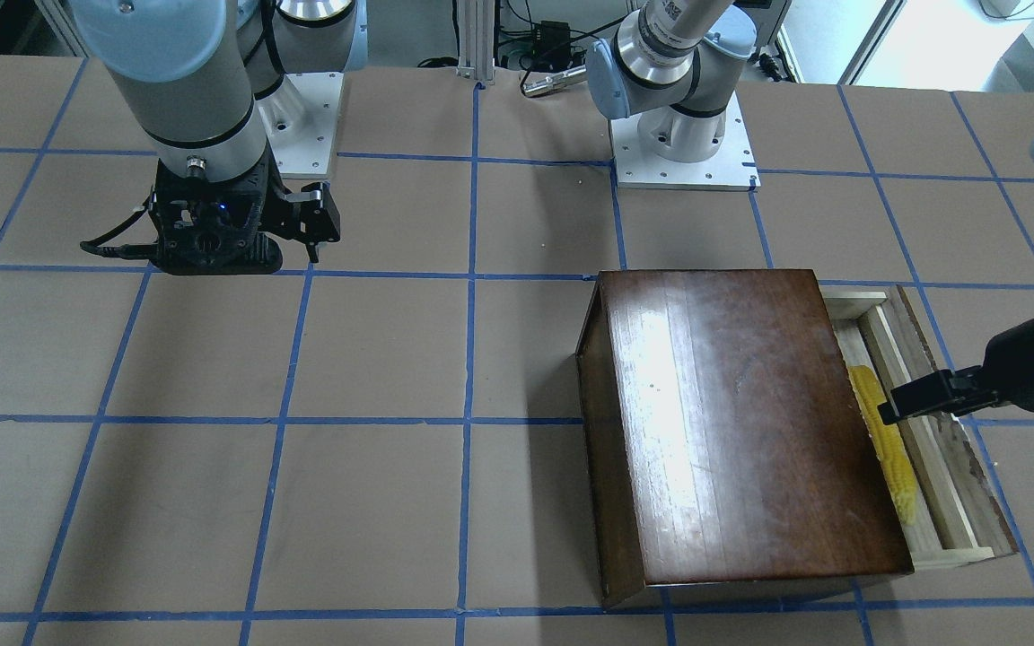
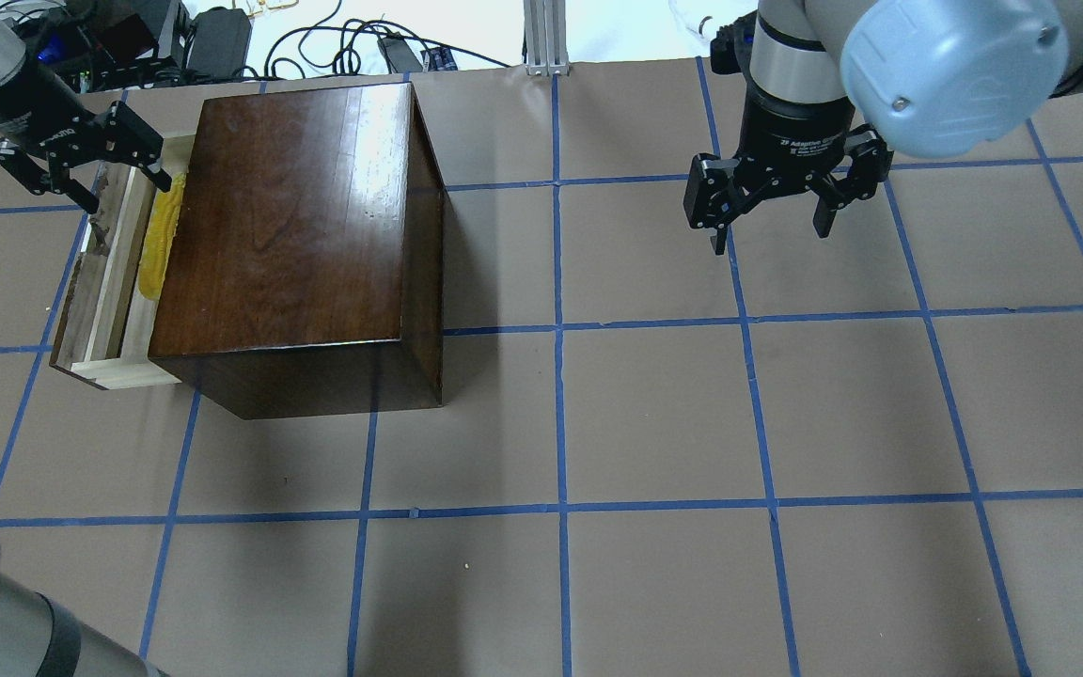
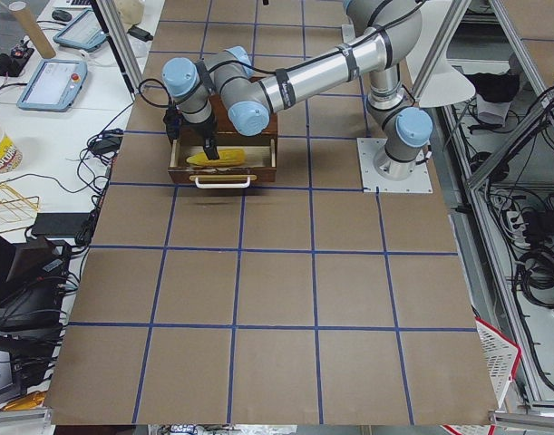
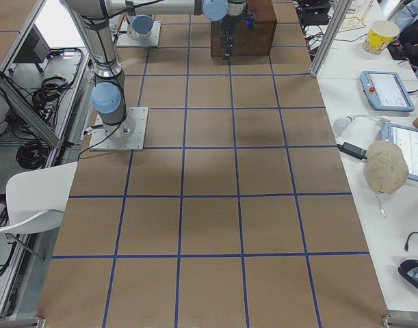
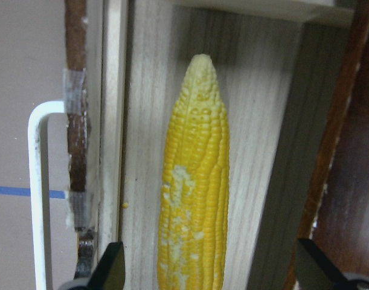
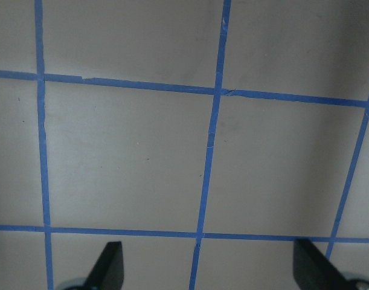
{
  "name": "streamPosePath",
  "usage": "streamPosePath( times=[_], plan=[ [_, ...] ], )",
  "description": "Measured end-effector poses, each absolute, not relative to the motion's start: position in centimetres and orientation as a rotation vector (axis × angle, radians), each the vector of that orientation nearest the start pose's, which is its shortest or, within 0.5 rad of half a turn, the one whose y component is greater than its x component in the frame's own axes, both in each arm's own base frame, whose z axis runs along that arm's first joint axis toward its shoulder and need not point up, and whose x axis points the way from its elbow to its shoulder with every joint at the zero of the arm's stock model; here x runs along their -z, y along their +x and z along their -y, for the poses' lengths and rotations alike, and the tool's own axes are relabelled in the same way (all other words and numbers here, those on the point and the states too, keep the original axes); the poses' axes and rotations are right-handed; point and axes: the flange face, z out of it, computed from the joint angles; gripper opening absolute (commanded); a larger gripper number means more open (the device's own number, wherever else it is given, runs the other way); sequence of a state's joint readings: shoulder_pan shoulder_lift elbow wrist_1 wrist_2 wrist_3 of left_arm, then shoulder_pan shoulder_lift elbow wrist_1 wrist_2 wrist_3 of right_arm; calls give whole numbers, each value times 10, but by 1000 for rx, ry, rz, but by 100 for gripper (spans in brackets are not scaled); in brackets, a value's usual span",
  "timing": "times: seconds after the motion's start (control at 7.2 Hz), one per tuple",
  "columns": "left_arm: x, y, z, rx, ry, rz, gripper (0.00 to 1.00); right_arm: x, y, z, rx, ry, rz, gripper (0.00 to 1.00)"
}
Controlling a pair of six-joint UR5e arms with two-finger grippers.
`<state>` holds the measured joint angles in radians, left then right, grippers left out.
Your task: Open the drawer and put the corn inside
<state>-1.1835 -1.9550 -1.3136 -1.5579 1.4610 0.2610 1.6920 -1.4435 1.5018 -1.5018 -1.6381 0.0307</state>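
Note:
The drawer (image 2: 109,282) is pulled out of the glossy dark-brown box (image 2: 288,216) on its left side. The yellow corn (image 2: 158,244) lies lengthwise on the drawer's pale floor (image 5: 148,121), close to the box. It also shows in the front view (image 1: 885,440) and the left wrist view (image 5: 196,193). My left gripper (image 2: 126,193) is open above the drawer, and its fingers are still well above the corn. My right gripper (image 2: 770,235) is open and empty, hanging over bare table far from the box.
The drawer's worn front panel (image 1: 966,449) carries a white handle (image 5: 36,181). The table is brown with a blue tape grid (image 6: 211,151). Cables and gear lie beyond the table's far edge (image 2: 222,47).

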Motion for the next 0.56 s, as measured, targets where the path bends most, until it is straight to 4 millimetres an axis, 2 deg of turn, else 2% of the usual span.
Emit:
streamPosePath(
  times=[0.28,0.56],
  plan=[
    [-433,68,641,-46,-114,-3246,100,-450,190,513,-196,-152,-3209,100],
    [-453,27,633,-37,-43,-3215,100,-450,190,513,-196,-151,-3208,100]
  ],
)
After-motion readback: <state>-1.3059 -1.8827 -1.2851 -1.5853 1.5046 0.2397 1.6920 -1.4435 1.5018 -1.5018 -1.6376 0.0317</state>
